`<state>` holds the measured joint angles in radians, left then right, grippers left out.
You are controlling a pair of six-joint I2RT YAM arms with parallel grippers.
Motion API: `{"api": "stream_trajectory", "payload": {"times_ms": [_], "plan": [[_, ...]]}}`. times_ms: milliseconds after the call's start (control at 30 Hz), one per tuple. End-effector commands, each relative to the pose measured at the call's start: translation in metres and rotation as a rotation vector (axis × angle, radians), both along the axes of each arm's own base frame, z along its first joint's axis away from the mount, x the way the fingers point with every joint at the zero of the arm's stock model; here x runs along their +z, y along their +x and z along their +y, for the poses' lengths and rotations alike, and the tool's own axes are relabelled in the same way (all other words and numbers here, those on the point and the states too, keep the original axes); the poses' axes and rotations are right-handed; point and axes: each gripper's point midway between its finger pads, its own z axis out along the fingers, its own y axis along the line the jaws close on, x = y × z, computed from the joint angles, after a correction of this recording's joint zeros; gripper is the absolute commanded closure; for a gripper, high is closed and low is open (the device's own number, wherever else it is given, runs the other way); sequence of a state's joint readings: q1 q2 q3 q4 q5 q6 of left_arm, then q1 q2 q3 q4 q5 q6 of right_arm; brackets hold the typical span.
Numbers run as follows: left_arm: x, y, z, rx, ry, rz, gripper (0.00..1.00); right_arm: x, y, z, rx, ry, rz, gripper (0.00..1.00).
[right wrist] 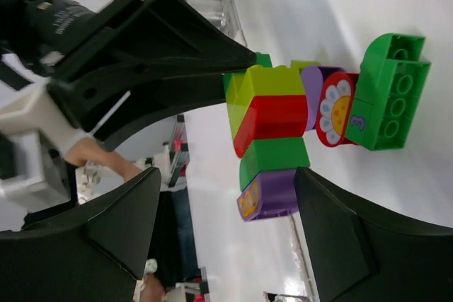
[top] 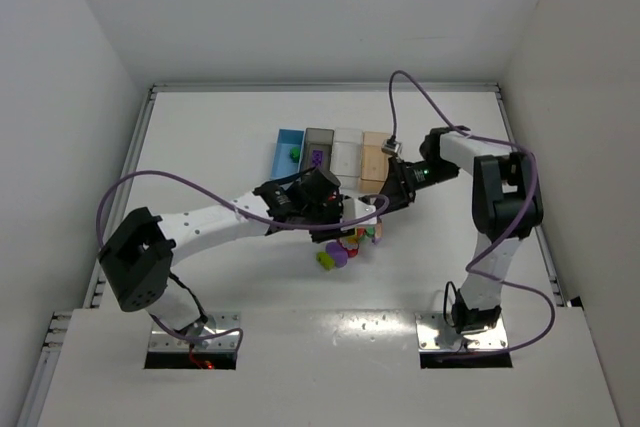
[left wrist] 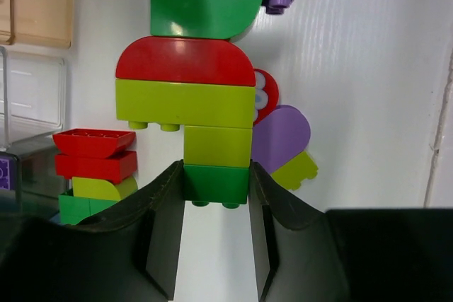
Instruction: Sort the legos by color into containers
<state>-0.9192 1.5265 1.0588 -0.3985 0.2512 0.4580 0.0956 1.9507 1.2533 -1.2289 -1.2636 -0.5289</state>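
Top external view: tabletop (top: 210,147), containers (top: 347,157) rowed at the far side, lego stack (top: 345,247) just near of them.
On your left gripper (left wrist: 216,175) the jaws clench the stack's dark green end brick (left wrist: 216,185); on the right gripper (right wrist: 228,170) they stand released, flanking the purple end brick (right wrist: 272,196). Probably light, stiff, slick: grip flat sides.

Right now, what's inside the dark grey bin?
A purple brick lies in the dark grey bin. The left arm covers the bin's near end, so anything lying there cannot be seen.
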Motion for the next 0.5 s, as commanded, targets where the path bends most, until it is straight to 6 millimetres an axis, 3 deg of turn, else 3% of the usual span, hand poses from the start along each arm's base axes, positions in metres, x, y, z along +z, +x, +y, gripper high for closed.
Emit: {"api": "stream_trajectory", "payload": {"times_ms": [0, 467], "plan": [[0.043, 0.01, -0.02, 0.007, -0.103, -0.077, 0.74, 0.007, -0.004, 0.011, 0.047, 0.061, -0.035, 0.23], [0.051, 0.011, -0.025, 0.016, -0.108, -0.098, 0.75, -0.005, -0.013, 0.026, 0.112, 0.057, 0.01, 0.23]]}}
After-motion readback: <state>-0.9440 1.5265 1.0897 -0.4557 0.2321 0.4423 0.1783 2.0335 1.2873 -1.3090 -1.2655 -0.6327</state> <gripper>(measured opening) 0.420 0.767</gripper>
